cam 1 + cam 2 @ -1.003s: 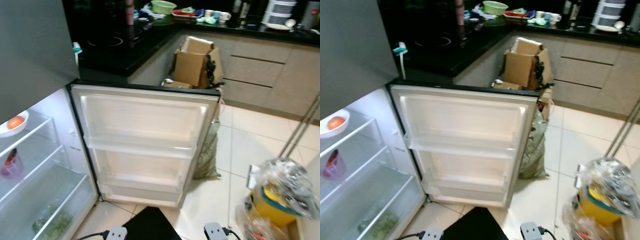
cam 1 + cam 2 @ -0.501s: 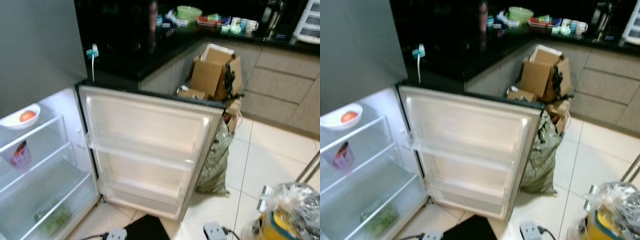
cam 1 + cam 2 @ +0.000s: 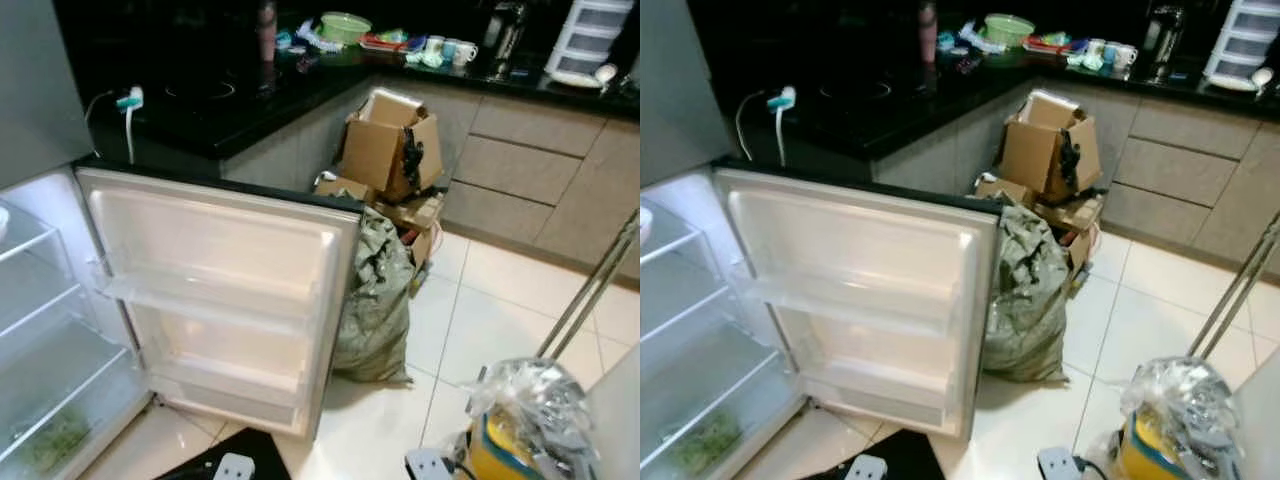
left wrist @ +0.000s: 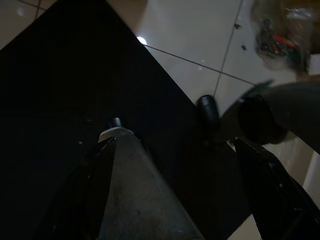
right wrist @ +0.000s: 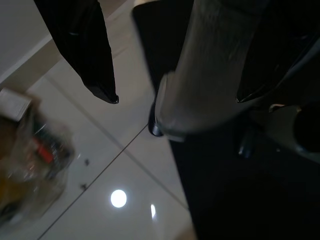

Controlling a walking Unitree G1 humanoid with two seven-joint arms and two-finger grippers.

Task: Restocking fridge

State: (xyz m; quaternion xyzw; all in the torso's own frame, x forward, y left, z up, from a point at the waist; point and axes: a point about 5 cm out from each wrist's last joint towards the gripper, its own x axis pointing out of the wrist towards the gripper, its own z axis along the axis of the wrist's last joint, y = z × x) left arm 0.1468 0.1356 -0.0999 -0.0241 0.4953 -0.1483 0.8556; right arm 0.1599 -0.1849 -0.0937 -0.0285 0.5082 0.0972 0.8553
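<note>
The plastic bag of groceries [image 3: 530, 415] sits on the floor at my right, beside the open fridge door [image 3: 215, 290]. I judge it soft, crinkly, slippery — best taken by its gathered top. My left gripper [image 4: 175, 190] and right gripper [image 5: 175, 65] hang idle, fingers apart, holding nothing. Since a moment ago my view has swung right — fridge shelves [image 3: 40, 330] slide toward the edge.
</note>
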